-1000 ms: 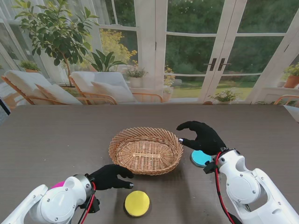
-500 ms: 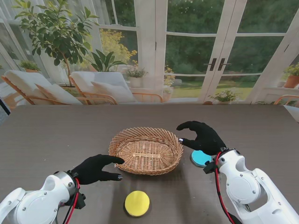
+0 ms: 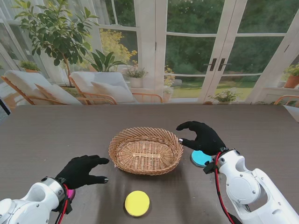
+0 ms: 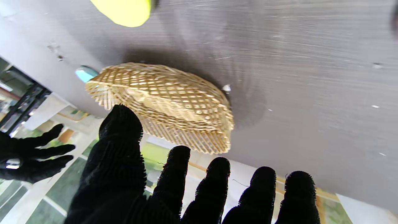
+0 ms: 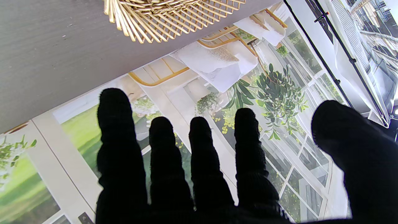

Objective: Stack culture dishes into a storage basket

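Note:
A woven wicker basket [image 3: 145,150] sits mid-table with nothing in it; it also shows in the left wrist view, basket [image 4: 164,99], and its rim [image 5: 174,15] shows in the right wrist view. A yellow dish [image 3: 137,203] lies nearer to me than the basket, yellow dish [image 4: 124,11]. A blue dish [image 3: 200,158] lies to the basket's right, partly under my right hand [image 3: 201,136], which hovers open above it. A pink dish [image 3: 70,193] peeks out beneath my left wrist. My left hand [image 3: 84,171] is open, fingers spread, left of the yellow dish.
The dark wooden table [image 3: 46,140] stretches to a wall of glass doors, with chairs and plants in front of it. The blue dish's edge [image 4: 85,73] is visible beyond the basket in the left wrist view.
My left hand has drawn back leftward and nearer to me, away from the basket's edge, uncovering a sliver of the pink dish. The right hand has stayed still.

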Motion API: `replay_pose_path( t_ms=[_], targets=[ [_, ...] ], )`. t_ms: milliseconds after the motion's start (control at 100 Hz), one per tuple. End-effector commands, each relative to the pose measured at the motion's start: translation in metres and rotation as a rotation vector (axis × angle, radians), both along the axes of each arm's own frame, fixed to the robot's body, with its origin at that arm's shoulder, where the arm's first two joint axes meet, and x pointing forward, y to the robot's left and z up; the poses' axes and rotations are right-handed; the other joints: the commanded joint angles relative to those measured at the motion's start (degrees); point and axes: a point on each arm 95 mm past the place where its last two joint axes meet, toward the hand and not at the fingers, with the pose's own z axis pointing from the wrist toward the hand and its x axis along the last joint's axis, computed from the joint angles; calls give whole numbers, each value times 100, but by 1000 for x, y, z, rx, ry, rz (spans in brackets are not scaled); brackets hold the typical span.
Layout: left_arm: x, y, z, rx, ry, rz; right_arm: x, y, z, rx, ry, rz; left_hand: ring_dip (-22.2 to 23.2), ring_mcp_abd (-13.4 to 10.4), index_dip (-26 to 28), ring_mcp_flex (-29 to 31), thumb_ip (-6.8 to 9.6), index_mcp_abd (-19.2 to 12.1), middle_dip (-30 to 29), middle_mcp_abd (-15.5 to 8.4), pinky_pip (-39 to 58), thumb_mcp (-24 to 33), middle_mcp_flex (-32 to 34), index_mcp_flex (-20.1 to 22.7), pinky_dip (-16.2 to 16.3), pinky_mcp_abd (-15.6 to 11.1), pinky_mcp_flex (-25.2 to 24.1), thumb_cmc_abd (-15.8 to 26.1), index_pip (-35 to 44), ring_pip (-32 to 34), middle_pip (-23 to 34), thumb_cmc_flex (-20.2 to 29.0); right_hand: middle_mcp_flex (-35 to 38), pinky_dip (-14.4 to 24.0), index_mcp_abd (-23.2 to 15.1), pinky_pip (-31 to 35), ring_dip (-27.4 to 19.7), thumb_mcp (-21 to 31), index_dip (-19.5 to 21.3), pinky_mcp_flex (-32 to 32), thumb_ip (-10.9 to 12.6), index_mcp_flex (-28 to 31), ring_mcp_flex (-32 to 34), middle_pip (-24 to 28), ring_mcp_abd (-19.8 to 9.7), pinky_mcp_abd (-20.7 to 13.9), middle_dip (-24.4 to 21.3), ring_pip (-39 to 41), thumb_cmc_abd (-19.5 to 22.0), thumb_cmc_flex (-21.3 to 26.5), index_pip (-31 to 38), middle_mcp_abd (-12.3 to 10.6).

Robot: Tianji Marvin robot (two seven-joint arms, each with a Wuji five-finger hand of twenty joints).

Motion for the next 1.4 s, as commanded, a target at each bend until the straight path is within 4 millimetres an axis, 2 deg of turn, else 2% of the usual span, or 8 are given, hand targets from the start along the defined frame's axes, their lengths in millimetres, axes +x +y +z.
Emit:
replay_pose_path(
  t_ms=[0,220,350,560,680,840,1130,1390],
  targets=[
    [-8,7,-3,35,1,21,-3,4,-2,-3,12,14,-58,32,-37,-44,164,-121,-76,-59,-170,-82,-129,-114,96,98,56,226,-58,7,-13,-112,88,149,-10,-114,-22,359,-32,-2344,30,124,145,-33,18,41,29,18,139,-5,49,113],
    [-22,28,-10,150,-50,108,-4,5,-2,-4,14,19,-8,73,-43,77,169,-126,-58,-40,-107,-75,-141,-141,209,167,239,218,-54,99,-2,-102,93,149,-10,-111,-20,360,-33,-2341,31,119,157,-28,16,39,31,23,141,-4,47,113],
    [-31,35,-17,202,-54,148,-4,5,-3,-5,18,22,72,115,-53,261,172,-116,-49,-42,56,-57,-148,-179,347,204,511,221,-68,222,-3,-68,93,149,-15,-110,-20,366,-34,-2340,30,123,155,-28,22,49,31,22,140,-1,47,110],
    [-45,44,-25,362,-73,184,-5,7,-3,-7,20,25,407,172,-63,656,166,-247,-18,-43,662,-48,-119,-208,981,204,836,237,-62,527,9,-82,92,148,-39,-109,-18,368,-34,-2338,30,117,161,-26,9,44,32,25,145,-4,43,116],
    [-53,50,-29,414,-73,219,-5,7,-3,-6,22,26,654,171,-61,822,167,-304,-1,-34,1619,-47,-105,-270,1338,133,684,208,-73,720,25,-90,94,148,-52,-109,-13,371,-36,-2337,30,126,176,-26,24,51,32,34,147,-1,41,116],
    [-61,58,-35,438,-75,273,-5,8,-4,-8,26,29,905,187,-17,1028,164,-374,32,54,2728,-21,-75,-243,1307,122,569,166,-38,941,33,-71,95,148,-62,-104,-4,376,-37,-2331,29,126,206,-25,17,51,32,51,151,1,38,109],
    [-63,68,-51,460,-50,332,-5,8,-4,-8,29,31,1007,171,-15,1087,166,-419,38,61,3172,-30,-163,-391,1176,106,594,112,-88,1032,23,-122,91,149,-71,-99,25,382,-37,-2327,29,135,241,-26,14,57,32,90,147,5,37,108],
    [-60,76,-62,464,4,346,-5,9,-5,-10,32,34,1935,87,-44,1350,165,-456,44,153,4723,11,-265,-668,1798,-93,896,-45,-182,1935,8,-239,92,149,-70,-97,47,383,-36,-2327,28,144,261,-24,22,55,33,119,148,7,38,114]
  ],
)
